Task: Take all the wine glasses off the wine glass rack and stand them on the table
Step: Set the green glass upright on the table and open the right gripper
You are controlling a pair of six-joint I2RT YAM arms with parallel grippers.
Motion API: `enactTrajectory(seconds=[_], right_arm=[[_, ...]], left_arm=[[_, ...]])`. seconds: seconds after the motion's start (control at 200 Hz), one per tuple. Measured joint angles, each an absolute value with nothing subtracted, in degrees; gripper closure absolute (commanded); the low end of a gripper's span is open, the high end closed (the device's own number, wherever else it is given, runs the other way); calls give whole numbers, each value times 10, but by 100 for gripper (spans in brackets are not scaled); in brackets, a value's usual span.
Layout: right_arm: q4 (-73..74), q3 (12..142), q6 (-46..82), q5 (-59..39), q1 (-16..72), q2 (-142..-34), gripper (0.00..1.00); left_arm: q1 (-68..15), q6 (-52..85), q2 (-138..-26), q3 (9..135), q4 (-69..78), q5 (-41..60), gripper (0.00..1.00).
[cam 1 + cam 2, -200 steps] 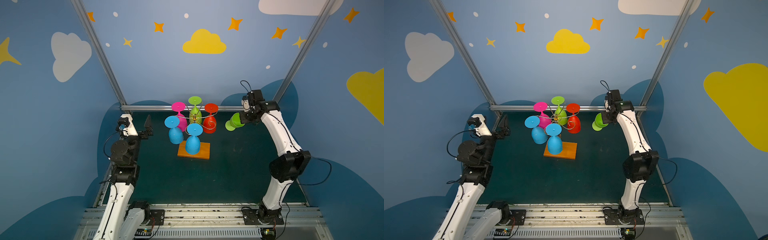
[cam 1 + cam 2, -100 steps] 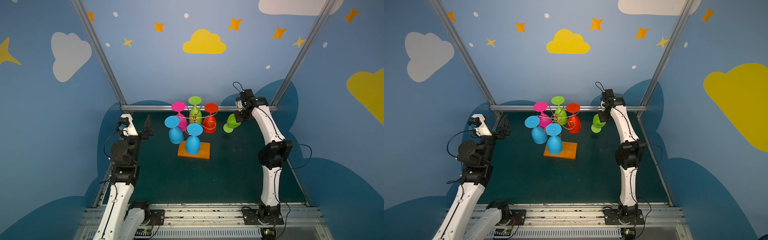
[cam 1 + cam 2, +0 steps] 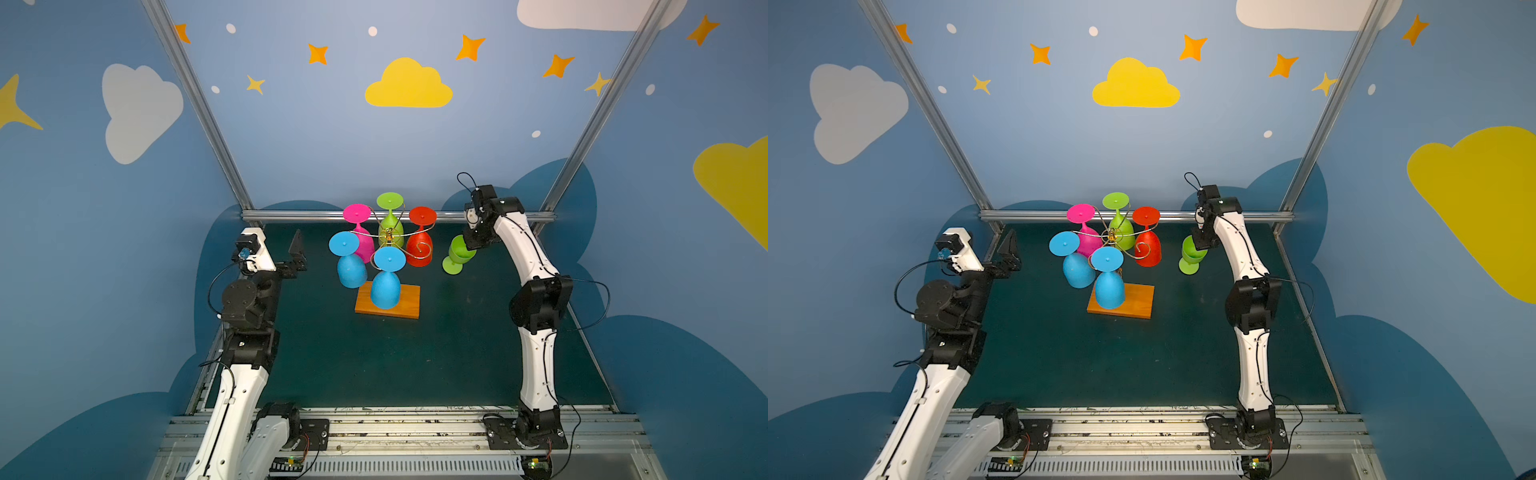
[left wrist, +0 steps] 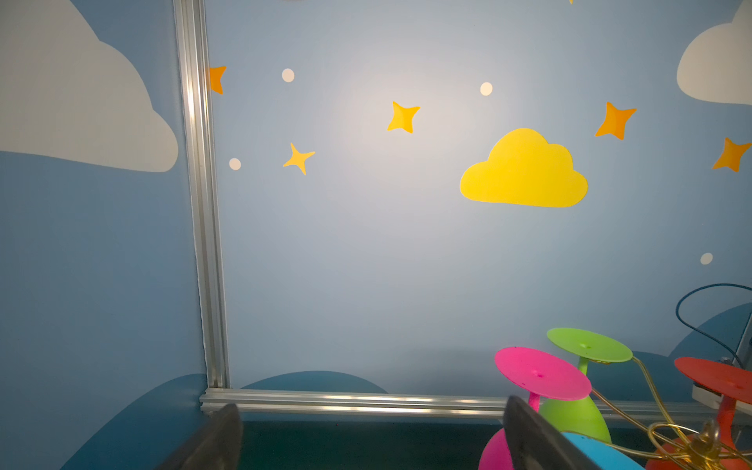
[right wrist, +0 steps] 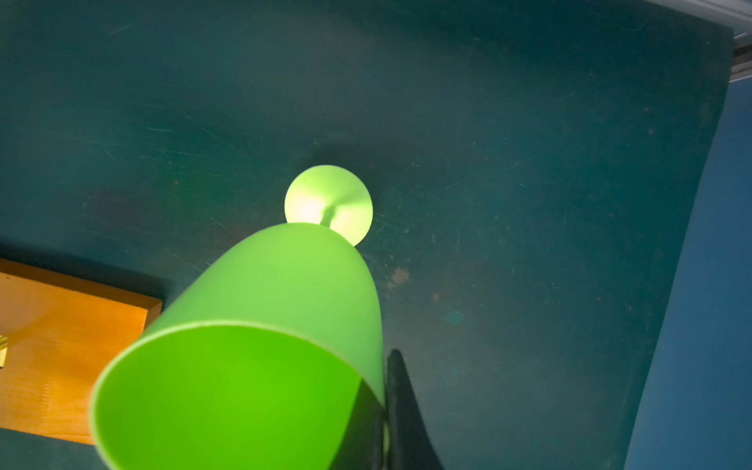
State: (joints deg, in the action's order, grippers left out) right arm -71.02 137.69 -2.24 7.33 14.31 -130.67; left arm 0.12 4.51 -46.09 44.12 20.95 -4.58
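Note:
The wine glass rack is a gold wire stand on an orange-brown wooden base. Pink, green, red and two blue glasses hang upside down on it. To its right, a green wine glass is off the rack, tilted, with its foot down near the mat. My right gripper is shut on its rim, one finger inside the bowl and one outside. My left gripper stands open and empty, left of the rack.
The dark green mat spreads in front of the rack. An aluminium rail runs along the back wall, with slanted frame posts at both back corners. The hanging pink glass is close to one left finger.
The right arm's elbow has folded in toward the middle. The green glass has come slightly down and left, turning foot-down. The left arm has stayed still.

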Motion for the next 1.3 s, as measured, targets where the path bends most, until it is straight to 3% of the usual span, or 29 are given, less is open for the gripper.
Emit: enactTrajectory(seconds=[0.716, 1.302], right_arm=[[-698, 1377, 2, 5, 131, -1307, 66], [-676, 1368, 53, -61, 88, -1246, 64]], left_arm=[[3, 45, -461, 441, 209, -48, 1], [4, 45, -461, 441, 209, -53, 1]])
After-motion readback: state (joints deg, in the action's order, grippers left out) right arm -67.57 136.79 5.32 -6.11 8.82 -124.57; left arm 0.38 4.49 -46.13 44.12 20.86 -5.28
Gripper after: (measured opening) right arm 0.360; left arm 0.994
